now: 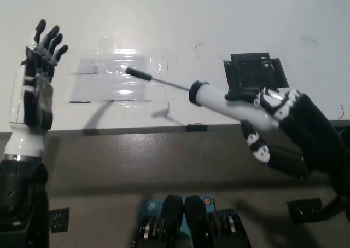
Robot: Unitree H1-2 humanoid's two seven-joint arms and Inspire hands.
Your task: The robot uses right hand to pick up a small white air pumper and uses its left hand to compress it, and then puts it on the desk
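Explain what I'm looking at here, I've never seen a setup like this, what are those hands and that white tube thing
This is one picture from a camera on a humanoid robot's head, looking steeply down at a white desk. The robot has two five-fingered hands. Its black right hand, at the picture's right, grips a small white air pumper by its tube, above the desk's front edge. The pump's thin rod with a black handle sticks out toward the left. Its left hand is raised at the picture's left, fingers spread, holding nothing. On the desk lie a clear taped plastic sheet and a flat black square piece.
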